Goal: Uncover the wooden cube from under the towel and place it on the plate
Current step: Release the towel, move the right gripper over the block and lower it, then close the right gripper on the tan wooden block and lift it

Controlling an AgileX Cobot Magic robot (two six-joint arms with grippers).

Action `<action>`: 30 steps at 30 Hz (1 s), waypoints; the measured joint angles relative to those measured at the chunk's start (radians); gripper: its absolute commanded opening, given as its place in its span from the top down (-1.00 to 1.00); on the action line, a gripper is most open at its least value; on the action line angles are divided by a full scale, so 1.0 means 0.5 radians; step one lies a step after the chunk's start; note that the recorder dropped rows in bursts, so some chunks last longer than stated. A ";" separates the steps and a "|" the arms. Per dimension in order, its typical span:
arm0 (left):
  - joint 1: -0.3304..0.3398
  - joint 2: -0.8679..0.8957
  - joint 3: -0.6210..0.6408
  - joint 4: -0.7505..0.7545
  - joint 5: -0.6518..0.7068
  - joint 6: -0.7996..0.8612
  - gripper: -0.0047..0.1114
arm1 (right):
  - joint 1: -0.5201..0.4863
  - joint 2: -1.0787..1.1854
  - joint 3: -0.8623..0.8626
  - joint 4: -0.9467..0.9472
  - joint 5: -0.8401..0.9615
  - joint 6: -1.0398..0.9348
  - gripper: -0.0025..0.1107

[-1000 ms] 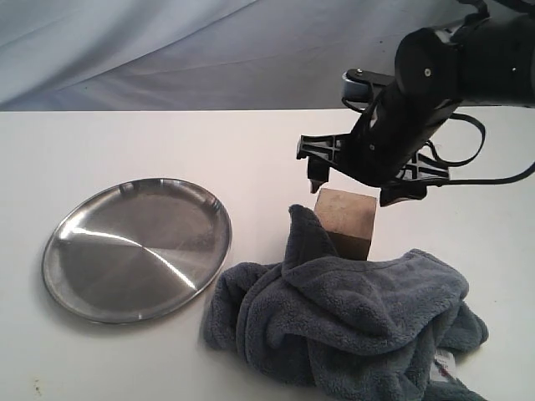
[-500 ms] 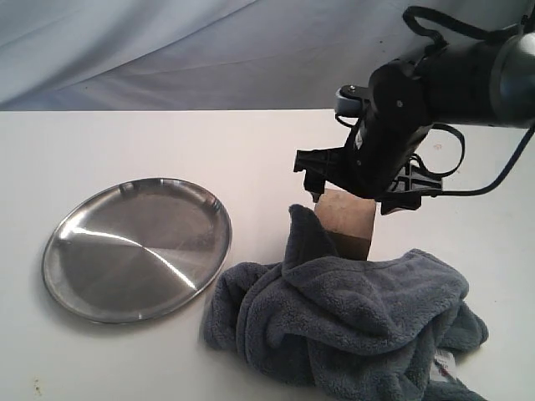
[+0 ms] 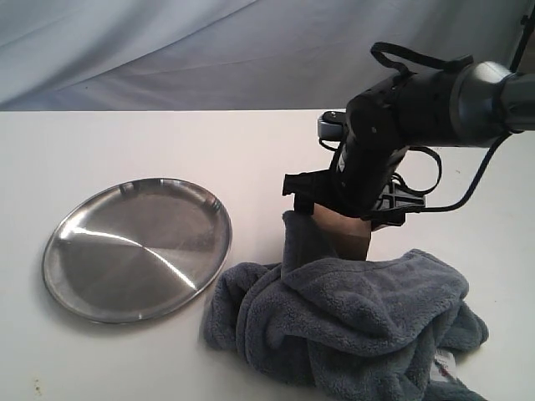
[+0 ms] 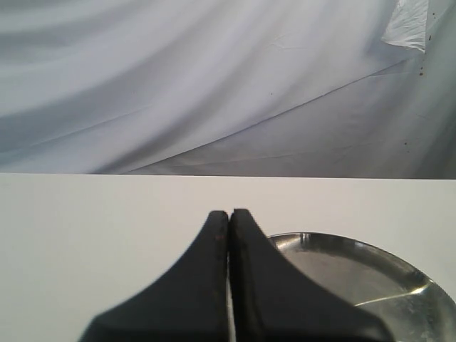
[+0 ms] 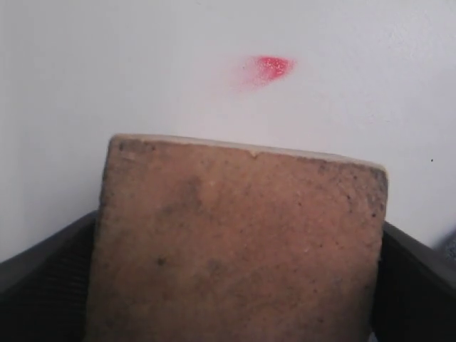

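Down over the wooden cube [image 3: 349, 235] is where the right gripper [image 3: 336, 210] has come in the last second, from a hover above the block to a straddle of its upper part, while the cube, towel and plate have stayed where they were. That cube stands upright on the white table [image 3: 125, 142], already bared on top, but with its front and the side facing the plate still partly covered by a raised fold of the blue-grey towel [image 3: 351, 322], which lies bunched in a heap on the near side. From the right wrist view the mottled top face [image 5: 239, 242] fills the frame and a black finger [image 5: 43, 278] shows at each flank, so the claw is spread about as wide as the block; whether the pads already press on the wood cannot be told, since the cube's own top hides the contact. I judge that this low, centred stance is meant to get a square hold on two opposite faces before lifting. The steel plate [image 3: 138, 248] lies well apart towards the left side, bare and ready to receive the block. A small red mark [image 5: 271, 66] shows on the table beyond the cube. The left gripper [image 4: 229, 231] is pressed fully together on nothing, parked near the plate's rim [image 4: 335, 239], clear of the carry.
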 measured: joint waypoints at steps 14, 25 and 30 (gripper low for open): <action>0.000 0.000 0.000 0.000 0.000 0.000 0.89 | 0.004 -0.085 -0.003 0.000 -0.009 -0.185 0.47; 0.000 0.000 0.000 0.000 0.000 0.000 0.89 | 0.035 -0.112 -0.141 0.000 -0.026 -0.327 0.47; 0.000 0.000 0.000 0.000 0.000 0.000 0.89 | 0.117 -0.112 -0.322 0.052 -0.046 -0.419 0.47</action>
